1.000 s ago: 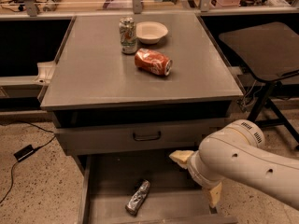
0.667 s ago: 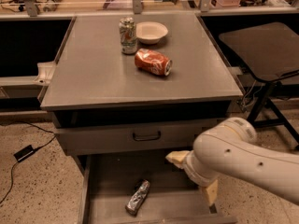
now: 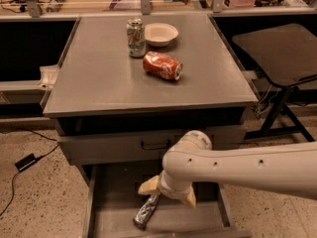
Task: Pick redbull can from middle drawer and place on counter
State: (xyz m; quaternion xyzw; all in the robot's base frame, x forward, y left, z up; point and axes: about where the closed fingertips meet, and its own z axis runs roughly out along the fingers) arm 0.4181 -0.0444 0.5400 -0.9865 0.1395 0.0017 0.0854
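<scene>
The redbull can (image 3: 147, 211) lies on its side on the floor of the open middle drawer (image 3: 113, 197), towards the front. My gripper (image 3: 168, 193) hangs over the drawer just above and to the right of the can. Its two tan fingers (image 3: 148, 186) are spread apart and hold nothing. My white arm reaches in from the right and hides the back right part of the drawer. The grey counter (image 3: 109, 78) above holds other items.
On the counter a red cola can (image 3: 162, 65) lies on its side, a green-and-white can (image 3: 135, 30) stands upright and a white bowl (image 3: 160, 33) sits behind it. A closed drawer front with a dark handle (image 3: 155, 145) is above the open drawer. A black chair (image 3: 277, 48) stands at the right.
My arm and gripper have moved left over the open drawer, closer to the redbull can. The can and the counter items have not moved.
</scene>
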